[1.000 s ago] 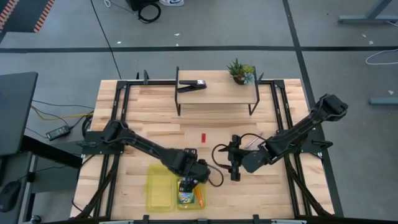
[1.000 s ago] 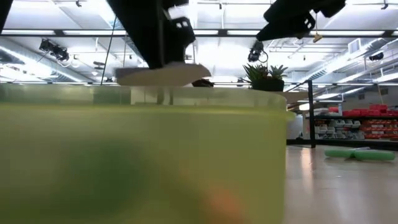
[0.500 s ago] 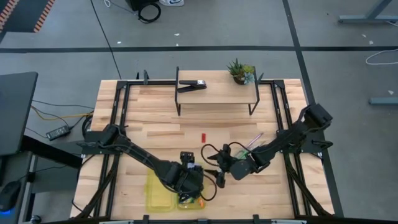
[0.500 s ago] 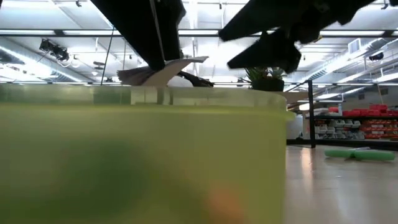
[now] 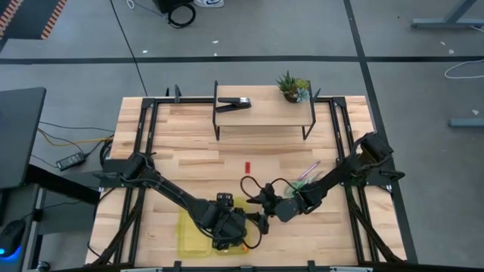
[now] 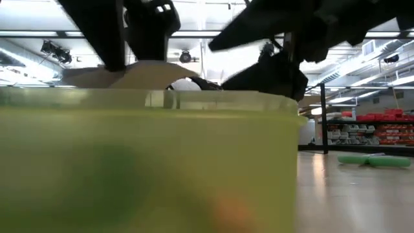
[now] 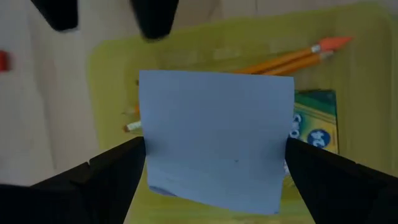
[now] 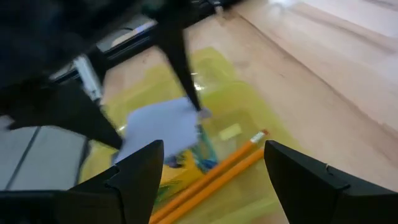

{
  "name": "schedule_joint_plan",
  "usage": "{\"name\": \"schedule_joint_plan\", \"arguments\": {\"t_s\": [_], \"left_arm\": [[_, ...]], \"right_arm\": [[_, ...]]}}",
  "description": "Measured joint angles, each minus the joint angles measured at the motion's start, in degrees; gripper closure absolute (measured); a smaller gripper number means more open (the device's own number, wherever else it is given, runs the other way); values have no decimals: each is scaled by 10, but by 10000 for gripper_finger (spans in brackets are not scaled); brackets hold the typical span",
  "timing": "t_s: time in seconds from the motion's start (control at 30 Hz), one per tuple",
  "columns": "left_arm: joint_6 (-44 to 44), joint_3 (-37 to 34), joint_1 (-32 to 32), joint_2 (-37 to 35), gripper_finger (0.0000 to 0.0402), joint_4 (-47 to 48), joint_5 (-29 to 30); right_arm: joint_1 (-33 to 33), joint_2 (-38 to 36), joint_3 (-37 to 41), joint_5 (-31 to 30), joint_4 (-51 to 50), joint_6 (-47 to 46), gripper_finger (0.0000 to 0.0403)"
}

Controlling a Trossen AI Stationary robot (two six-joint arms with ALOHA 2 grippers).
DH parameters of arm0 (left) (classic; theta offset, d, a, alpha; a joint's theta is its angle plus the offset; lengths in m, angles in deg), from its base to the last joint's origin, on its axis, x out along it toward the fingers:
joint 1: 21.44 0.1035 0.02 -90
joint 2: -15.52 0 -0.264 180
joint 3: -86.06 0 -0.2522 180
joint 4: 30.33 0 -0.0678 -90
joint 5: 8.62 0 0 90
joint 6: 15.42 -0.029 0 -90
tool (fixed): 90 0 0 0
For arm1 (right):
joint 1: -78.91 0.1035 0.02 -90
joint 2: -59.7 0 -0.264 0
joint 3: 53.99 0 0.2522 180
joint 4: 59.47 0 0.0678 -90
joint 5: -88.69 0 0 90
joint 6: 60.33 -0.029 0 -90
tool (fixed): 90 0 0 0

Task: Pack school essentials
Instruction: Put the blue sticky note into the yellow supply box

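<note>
Holding pale bluish-white block (image 7: 216, 138) over yellow box (image 7: 112, 56), left tool (image 7: 214, 171) clamped, right tool (image 8: 208, 171) fingers apart beside it

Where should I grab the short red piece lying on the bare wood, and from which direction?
Take the short red piece at mid-length, across its narrow width, coming straight down from above. It lies flat and alone on the wooden table, its long axis pointing toward the raised wooden shelf, so closing on its two long edges looks safest.

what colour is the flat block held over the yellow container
Pale bluish-white flat block, plain and unpatterned; the left wrist view shows it best, above the translucent yellow container.
</note>
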State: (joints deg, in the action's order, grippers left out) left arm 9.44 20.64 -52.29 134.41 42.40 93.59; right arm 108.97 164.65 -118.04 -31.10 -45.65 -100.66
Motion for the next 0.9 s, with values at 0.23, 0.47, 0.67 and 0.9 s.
{"name": "schedule_joint_plan", "arguments": {"t_s": [0.23, 0.47, 0.67, 0.9], "left_arm": [[-4, 0, 3, 11, 13, -14, -19], [-11, 0, 1, 21, 13, -13, 18], [-25, 0, -2, 30, 13, -22, 34], [-56, 0, -10, 31, 13, -39, 64]], "right_arm": [[16, 52, -37, -36, -2, 73, 118], [12, 99, -75, -51, 0, 98, 118], [1, 92, -75, -53, 3, 104, 118], [-21, 92, -74, -27, 16, 127, 118]]}}
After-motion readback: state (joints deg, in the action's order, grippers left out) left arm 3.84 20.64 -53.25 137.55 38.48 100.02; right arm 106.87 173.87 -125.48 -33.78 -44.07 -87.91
